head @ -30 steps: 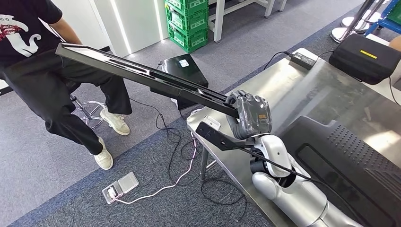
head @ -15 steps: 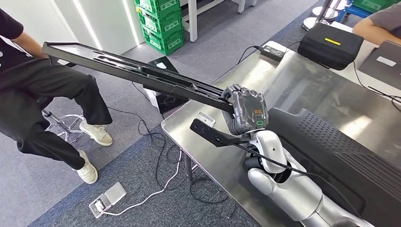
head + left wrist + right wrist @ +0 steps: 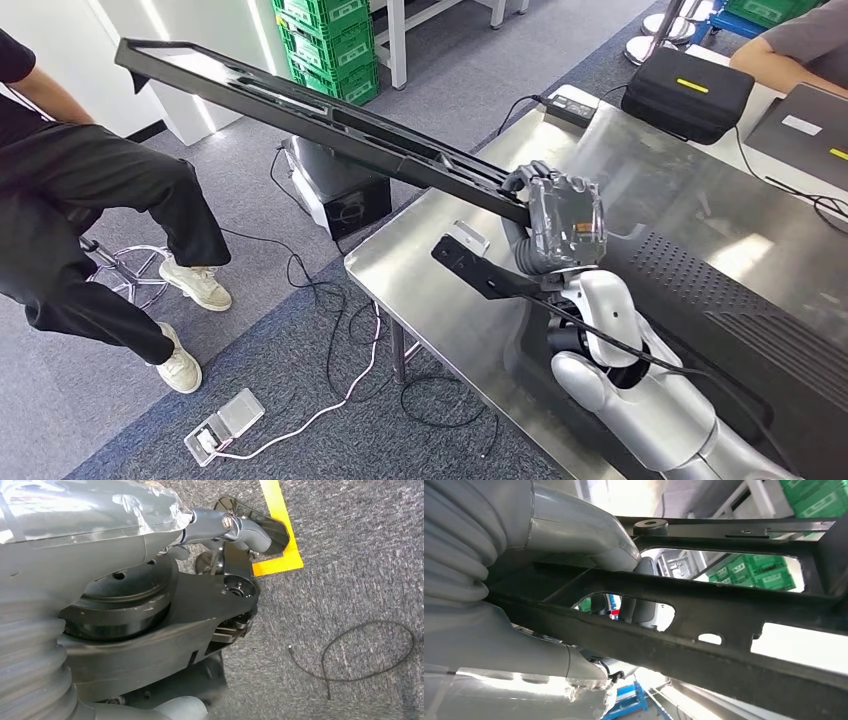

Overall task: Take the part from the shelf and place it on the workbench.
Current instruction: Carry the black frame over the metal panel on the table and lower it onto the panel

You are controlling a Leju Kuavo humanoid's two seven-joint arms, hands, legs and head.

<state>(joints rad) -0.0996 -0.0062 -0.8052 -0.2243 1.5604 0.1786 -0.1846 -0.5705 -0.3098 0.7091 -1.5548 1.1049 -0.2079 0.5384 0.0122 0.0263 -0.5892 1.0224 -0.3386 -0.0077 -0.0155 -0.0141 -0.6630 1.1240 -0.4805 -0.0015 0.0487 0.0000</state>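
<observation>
The part (image 3: 300,105) is a long black frame with slots. My right hand (image 3: 560,225) grips its near end above the steel workbench (image 3: 640,170). The frame slants up and away to the left, out past the bench edge and over the floor. In the right wrist view the frame's black bars (image 3: 724,645) cross the picture with my grey thumb (image 3: 574,535) wrapped over them. My left hand (image 3: 225,525) hangs over the carpet with its thumb stretched out and nothing in it.
A big black moulded panel (image 3: 720,330) lies on the bench under my right arm. A black case (image 3: 690,90) and a power adapter (image 3: 565,100) sit at the far end. A seated person (image 3: 90,200), a black box (image 3: 340,195), cables and an open floor socket box occupy the floor left.
The camera has turned, shifting the whole scene. My right hand has carried the frame a little farther in over the bench, and the frame's far end now points higher.
</observation>
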